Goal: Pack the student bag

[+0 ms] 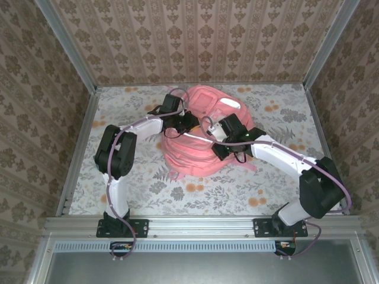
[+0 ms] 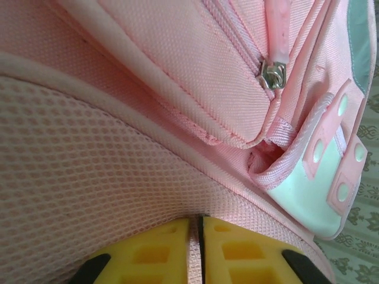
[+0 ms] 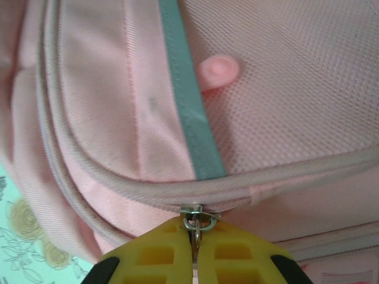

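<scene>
On student bag (image 1: 192, 158) | left hand (image 2: 196, 223) pinches mesh (image 2: 89, 154) | right hand (image 3: 194, 238) (elbow bent) grips zipper (image 3: 195, 214)

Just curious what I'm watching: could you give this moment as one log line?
left gripper: shut, pinching student bag fabric | right gripper: shut on zipper pull | student bag: lying on table

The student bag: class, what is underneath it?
The student bag lies on the floral table, which shows all around it. Anything directly beneath is covered by the pink fabric.
</scene>
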Robot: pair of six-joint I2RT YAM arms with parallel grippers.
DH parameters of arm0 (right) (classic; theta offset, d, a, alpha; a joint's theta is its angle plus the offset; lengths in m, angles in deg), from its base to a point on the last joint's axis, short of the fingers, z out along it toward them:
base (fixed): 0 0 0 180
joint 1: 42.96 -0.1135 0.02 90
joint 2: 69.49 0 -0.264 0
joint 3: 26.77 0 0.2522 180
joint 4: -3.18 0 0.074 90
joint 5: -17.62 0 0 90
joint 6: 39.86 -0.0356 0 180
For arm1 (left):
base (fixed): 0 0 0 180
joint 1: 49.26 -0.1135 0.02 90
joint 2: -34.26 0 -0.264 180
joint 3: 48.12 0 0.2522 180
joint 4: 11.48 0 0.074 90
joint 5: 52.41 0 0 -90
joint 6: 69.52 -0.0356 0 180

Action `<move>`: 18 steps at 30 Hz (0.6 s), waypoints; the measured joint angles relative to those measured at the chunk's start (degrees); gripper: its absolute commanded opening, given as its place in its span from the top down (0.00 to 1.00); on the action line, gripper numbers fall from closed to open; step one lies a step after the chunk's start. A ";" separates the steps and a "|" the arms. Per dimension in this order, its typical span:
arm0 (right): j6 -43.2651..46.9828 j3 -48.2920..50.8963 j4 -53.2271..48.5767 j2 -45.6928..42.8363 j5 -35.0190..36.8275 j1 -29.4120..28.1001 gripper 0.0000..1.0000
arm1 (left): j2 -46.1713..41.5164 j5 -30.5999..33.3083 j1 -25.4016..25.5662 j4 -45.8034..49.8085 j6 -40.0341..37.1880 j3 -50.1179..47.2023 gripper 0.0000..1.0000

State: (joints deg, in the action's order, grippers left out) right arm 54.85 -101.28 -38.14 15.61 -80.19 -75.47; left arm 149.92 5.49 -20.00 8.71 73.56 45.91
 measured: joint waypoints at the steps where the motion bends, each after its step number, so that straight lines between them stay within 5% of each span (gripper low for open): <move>1: -0.63 0.00 -0.20 -0.48 -0.09 -0.46 0.95 | 0.07 -0.11 0.00 -0.63 0.74 -0.26 0.91; 13: -9.75 -0.68 -2.62 0.39 -0.52 -6.12 0.97 | 0.24 0.42 1.64 -7.45 7.89 -3.28 1.00; 18: -14.45 -1.14 -0.17 1.81 -1.18 -8.83 0.85 | 0.24 0.79 1.70 -8.61 9.31 -3.65 1.00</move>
State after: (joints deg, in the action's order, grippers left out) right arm 40.40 -102.42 -38.31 17.43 -81.37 -84.30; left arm 150.16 6.28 -18.30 0.10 82.87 42.26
